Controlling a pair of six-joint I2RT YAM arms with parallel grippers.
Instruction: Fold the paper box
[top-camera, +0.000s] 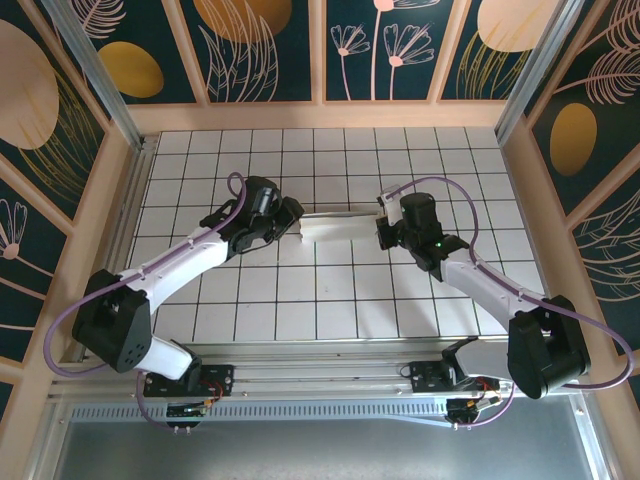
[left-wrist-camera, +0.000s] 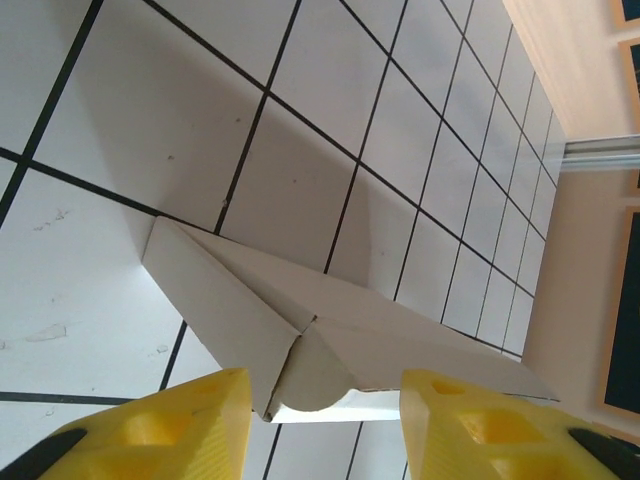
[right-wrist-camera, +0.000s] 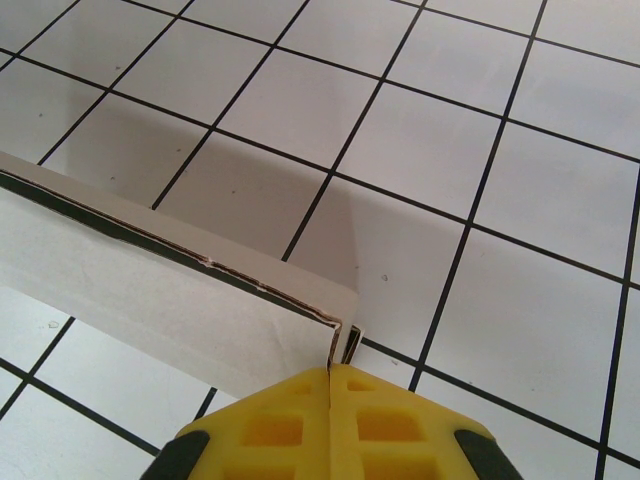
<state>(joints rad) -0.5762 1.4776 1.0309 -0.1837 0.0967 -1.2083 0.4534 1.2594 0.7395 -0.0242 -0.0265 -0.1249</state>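
Pinching one corner of the paper box (right-wrist-camera: 170, 290) — right jaws together

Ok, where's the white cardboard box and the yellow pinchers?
white cardboard paper box (top-camera: 340, 228), top view, its middle.
yellow right gripper (right-wrist-camera: 330, 372), right wrist view, between fingertips.
yellow left gripper (left-wrist-camera: 325, 385), left wrist view, between fingertips.

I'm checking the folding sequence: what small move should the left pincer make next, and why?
Probably close the left pincer gently on the paper box: its rounded end flap sits in that pincer's gap, while the right pincer pinches the far end.
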